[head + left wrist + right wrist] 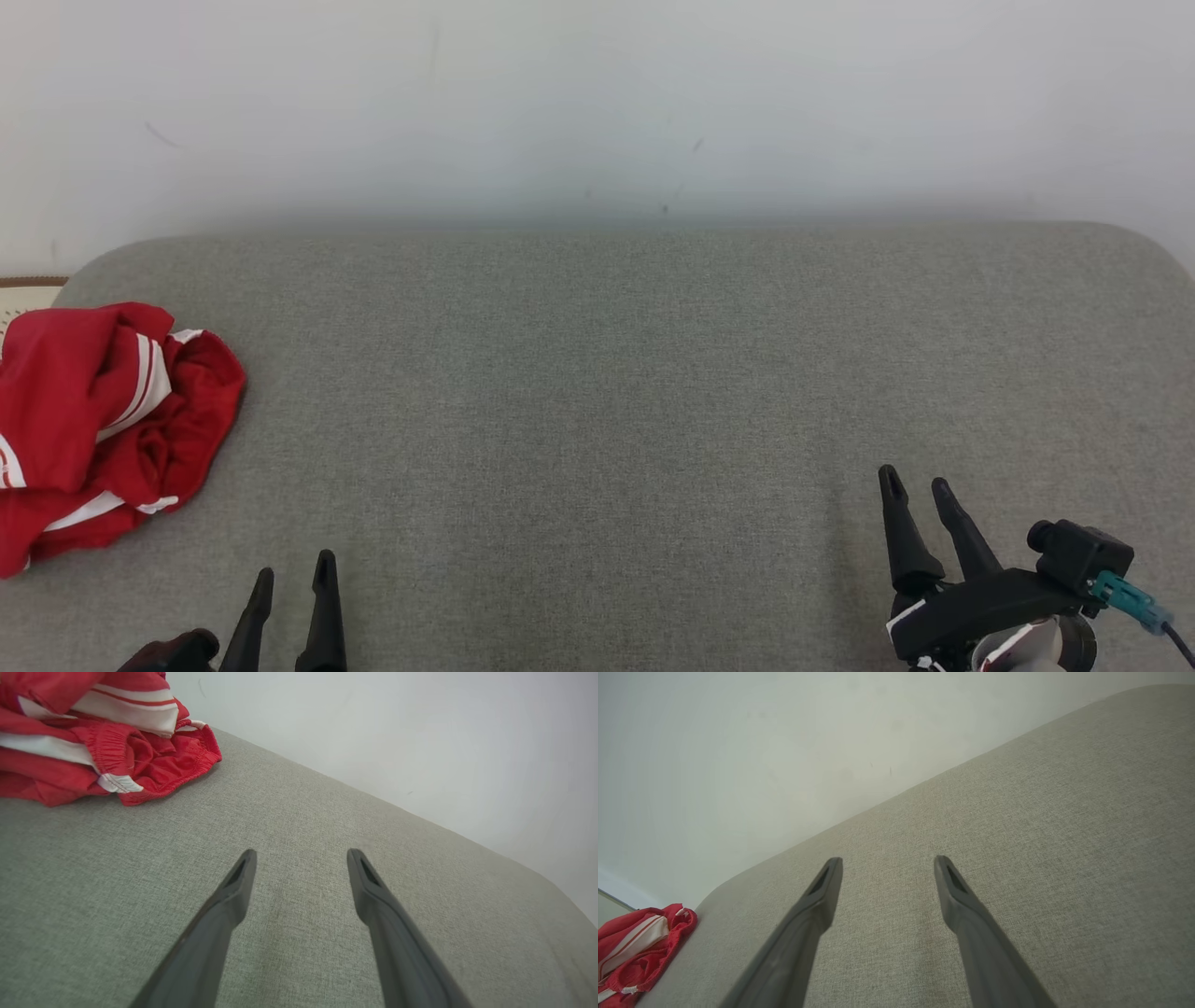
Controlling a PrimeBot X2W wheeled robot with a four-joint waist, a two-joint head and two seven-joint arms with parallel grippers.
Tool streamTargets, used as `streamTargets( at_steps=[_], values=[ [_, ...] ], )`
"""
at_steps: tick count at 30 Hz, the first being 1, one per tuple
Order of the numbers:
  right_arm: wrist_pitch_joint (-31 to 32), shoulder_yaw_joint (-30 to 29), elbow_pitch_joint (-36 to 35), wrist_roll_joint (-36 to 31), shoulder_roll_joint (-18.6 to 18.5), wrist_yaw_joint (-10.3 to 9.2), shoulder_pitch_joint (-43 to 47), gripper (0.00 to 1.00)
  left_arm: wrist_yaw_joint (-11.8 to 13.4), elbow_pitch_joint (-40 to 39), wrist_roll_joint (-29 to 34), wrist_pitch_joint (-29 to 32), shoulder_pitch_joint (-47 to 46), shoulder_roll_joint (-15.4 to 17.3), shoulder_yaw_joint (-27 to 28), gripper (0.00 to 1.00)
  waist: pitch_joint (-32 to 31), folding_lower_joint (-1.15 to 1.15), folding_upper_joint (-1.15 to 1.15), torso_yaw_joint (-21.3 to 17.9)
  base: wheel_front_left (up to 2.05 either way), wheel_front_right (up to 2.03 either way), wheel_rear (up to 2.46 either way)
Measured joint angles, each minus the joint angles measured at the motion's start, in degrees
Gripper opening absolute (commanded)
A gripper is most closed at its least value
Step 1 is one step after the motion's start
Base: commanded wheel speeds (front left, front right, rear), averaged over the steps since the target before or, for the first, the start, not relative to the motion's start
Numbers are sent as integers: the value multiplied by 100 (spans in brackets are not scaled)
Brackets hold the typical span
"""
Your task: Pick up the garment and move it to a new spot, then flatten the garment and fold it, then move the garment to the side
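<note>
We find the garment (103, 420), red with white stripes, in a crumpled heap at the left edge of the grey cushion (597, 373), roughly midway between its near and far edges. Part of it may hang past that edge, but we cannot tell how much. In the left wrist view an elastic waistband faces the middle of the cushion, which suggests shorts or trousers.

Our left gripper (295, 564) hovers over the near edge toward the near left corner, its two fingers spread apart with nothing between them. It is the closer of the two to the heap, but apart from it. Our right gripper (914, 478) hangs toward the near right corner, jaws likewise wide and empty, well apart from the garment.

We judge that the task has not yet begun and that the pick-up is the step in hand. The jaws are wide, we think, so they can close over a thick bunch of cloth. The broad bare middle of the cushion reads as the new spot, since flattening and folding need room on all sides. The left arm is best placed to reach. Taking the raised waistband fold should lift the whole heap rather than one loose layer. The risk is a trailing part catching on the left edge.
</note>
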Motion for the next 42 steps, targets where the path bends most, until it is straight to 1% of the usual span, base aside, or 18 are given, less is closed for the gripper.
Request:
streamTargets(
  at_steps=[8,13,16,23,26,27,42],
  values=[
    [-107,181,-19,-423,-30,0,-84,100,204,23,455,-118,-26,38,-114,100,11,0,0,-35,0,0,0],
    [-154,237,-11,-639,-46,0,-84,100,242,73,583,-167,-38,41,-133,100,13,0,0,-51,0,0,0],
    [-200,153,57,-858,-48,0,-83,100,267,121,730,-197,-67,41,-127,100,16,0,0,-63,0,0,0],
    [-277,-170,143,-1452,15,0,-81,100,427,230,1115,-293,-99,43,-94,100,25,0,0,-105,0,0,0],
    [-307,-275,163,-1704,71,0,-74,100,517,256,1270,-332,-98,52,-91,100,25,0,0,-120,0,0,0],
    [-331,-334,185,-1818,96,0,-69,100,605,263,1397,-346,-99,58,-92,100,27,0,0,-125,0,0,0],
    [-471,-717,241,-2655,256,0,-43,100,831,300,1962,-508,-98,100,-127,100,25,0,0,-141,0,0,0]
  ],
)
